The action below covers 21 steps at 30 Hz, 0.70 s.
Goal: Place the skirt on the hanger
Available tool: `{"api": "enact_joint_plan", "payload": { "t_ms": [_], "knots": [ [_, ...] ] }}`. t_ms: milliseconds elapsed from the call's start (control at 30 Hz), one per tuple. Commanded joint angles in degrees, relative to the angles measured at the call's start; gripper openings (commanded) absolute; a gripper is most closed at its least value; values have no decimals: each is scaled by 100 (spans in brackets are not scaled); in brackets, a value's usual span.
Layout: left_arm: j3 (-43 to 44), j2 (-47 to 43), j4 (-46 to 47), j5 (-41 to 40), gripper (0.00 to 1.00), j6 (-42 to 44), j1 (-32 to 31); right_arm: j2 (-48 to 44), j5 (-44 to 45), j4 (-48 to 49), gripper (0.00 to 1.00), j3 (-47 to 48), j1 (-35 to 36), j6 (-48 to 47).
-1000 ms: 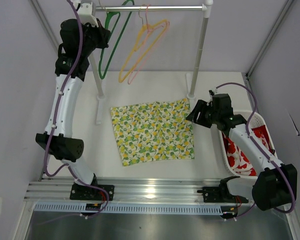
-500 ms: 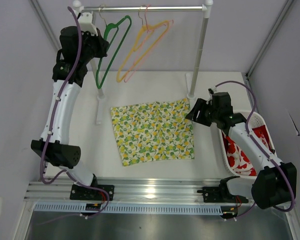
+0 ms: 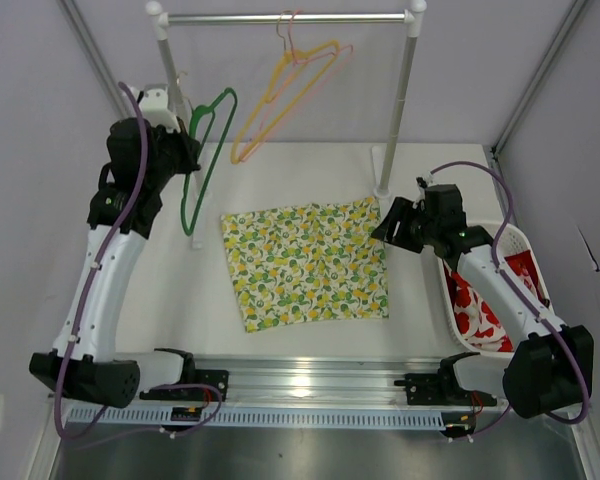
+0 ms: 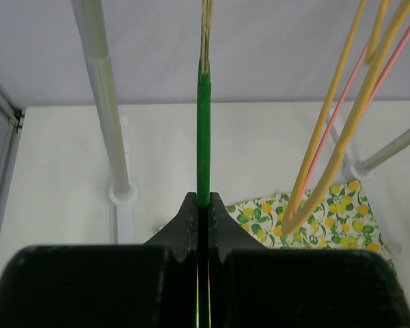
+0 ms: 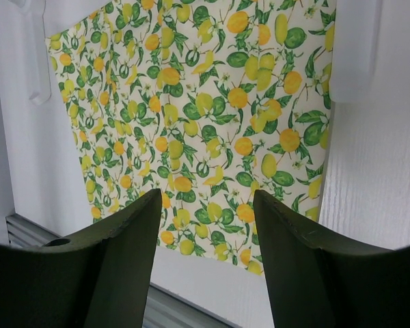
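The left claw (image 4: 203, 206) was pinched tight on the green hanger (image 4: 203, 137). Its two dark fingers met around the thin green bar, which ran straight up and away from the tips in the left wrist view. Seen from the top camera, the hanger's loop hung below and just to the right of the claw, tilted. It was not hooked on the rail (image 3: 280, 17), which sat higher and farther back. Close on the claw's left stood the rack's grey post (image 4: 102, 102). To its right, the yellow hanger (image 4: 350, 133) dangled from the rail with a thin pink one beside it. Beyond and below those, a corner of the skirt (image 4: 328, 212) showed on the white table (image 3: 180, 290).

The right claw (image 5: 208, 205) stood wide, its fingers well apart and gripping nothing. It hovered above the lemon-print skirt, by the cloth's far right corner. From there the fabric spread flat away from the tips toward the left arm's side. The right wrist view showed that the fingers did not touch the cloth. Behind this claw, on its outer side, sat a white basket (image 3: 520, 240) with red cloth in it.
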Motion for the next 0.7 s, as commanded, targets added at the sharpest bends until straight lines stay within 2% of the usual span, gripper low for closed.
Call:
{"api": "enact_joint_plan", "payload": {
  "t_ms": [0,167,267,333,467,667],
  "knots": [
    [-772,-575,307,-117,0,-304,-12,-211,43,-16,62,83,-13,-131],
    [-1985,-1515,157,-441,0,-813,-319,-247,44,-25,62,40,-13,-157],
    [-3037,-2042,70,-487,0,-1016,-538,-256,43,-60,62,13,-13,-184],
    [-3347,-2350,148,-469,0,-1103,-697,-264,70,-104,62,13,-13,-210],
    [-4190,-3377,666,153,0,-1227,-1241,-370,114,-148,62,-31,-13,-245],
    [-5009,-3792,1149,1226,0,-1578,-1901,-467,114,-236,62,-57,5,-237]
  ]
}}
